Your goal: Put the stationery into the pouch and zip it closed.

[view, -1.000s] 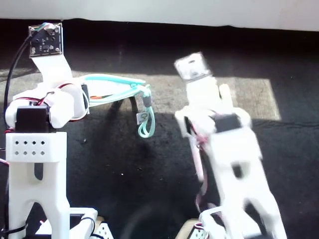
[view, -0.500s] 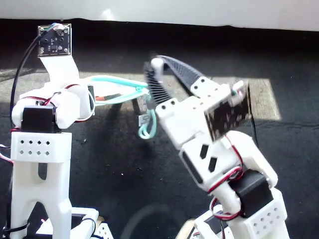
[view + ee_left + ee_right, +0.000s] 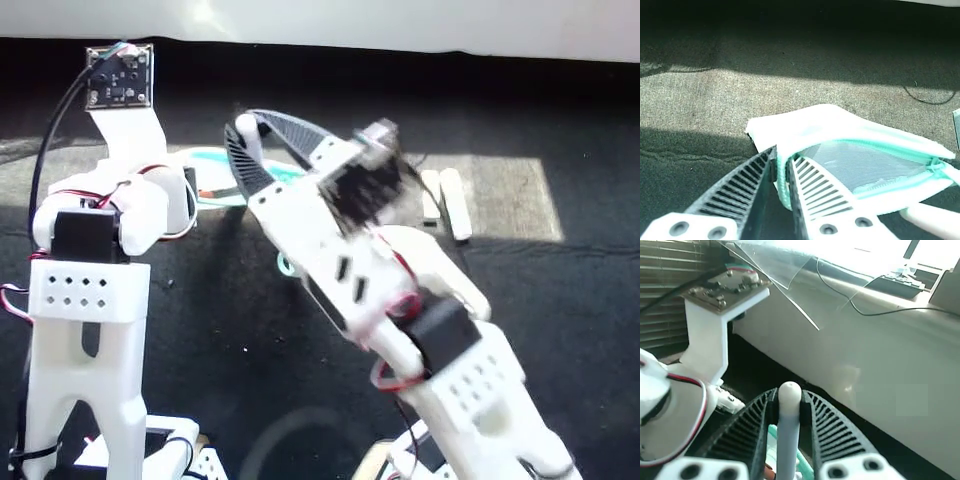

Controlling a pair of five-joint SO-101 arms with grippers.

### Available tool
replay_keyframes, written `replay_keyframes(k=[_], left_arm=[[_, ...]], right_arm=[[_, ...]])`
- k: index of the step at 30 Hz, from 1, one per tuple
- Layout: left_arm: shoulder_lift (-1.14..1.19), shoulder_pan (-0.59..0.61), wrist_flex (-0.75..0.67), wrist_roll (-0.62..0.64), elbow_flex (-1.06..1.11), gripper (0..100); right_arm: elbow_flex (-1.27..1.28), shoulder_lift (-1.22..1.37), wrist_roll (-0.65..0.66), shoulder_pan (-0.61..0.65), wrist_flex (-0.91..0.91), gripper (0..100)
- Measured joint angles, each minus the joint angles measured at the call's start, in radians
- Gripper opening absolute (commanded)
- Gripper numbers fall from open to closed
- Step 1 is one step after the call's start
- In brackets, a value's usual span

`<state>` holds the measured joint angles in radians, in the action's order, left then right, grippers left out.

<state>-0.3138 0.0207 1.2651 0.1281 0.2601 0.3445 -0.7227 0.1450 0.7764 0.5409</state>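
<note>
Left tool [image 3: 781, 156] pinches the pouch [image 3: 807, 120] rim; right tool [image 3: 789, 392] is clamped on a white stick [image 3: 788, 432]

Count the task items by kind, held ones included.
Pouch: 1. The pouch is clamped by the left gripper.
White stationery sticks: 3. The held stick is in the right gripper, and the loose sticks lie side by side on the table.
Total: 4
</note>
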Motion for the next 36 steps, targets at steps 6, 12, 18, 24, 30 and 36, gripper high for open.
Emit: replay_keyframes(k=[6, 12, 18, 24, 30, 36], left_arm=[[0.000, 0.000, 0.003, 0.000, 0.000, 1], [0.023, 0.000, 0.158, 0.000, -0.147, 1], [0.055, -0.008, 0.292, 0.000, -0.287, 1], [0.061, -0.009, 0.333, 0.054, -0.334, 1], [0.061, -0.009, 0.333, 0.058, -0.334, 1], [0.061, -0.009, 0.334, 0.058, -0.334, 1]], right_arm=[[-0.008, 0.048, 0.000, 0.000, -0.057, 0.5], [-0.167, 0.040, 0.000, 0.000, -0.055, 0.5], [-0.325, 0.035, 0.000, 0.000, 0.006, 0.5], [-0.327, 0.031, 0.000, 0.000, 0.006, 0.5], [-0.184, 0.032, 0.000, 0.000, -0.020, 0.5], [-0.040, 0.032, 0.000, 0.000, -0.167, 0.5]])
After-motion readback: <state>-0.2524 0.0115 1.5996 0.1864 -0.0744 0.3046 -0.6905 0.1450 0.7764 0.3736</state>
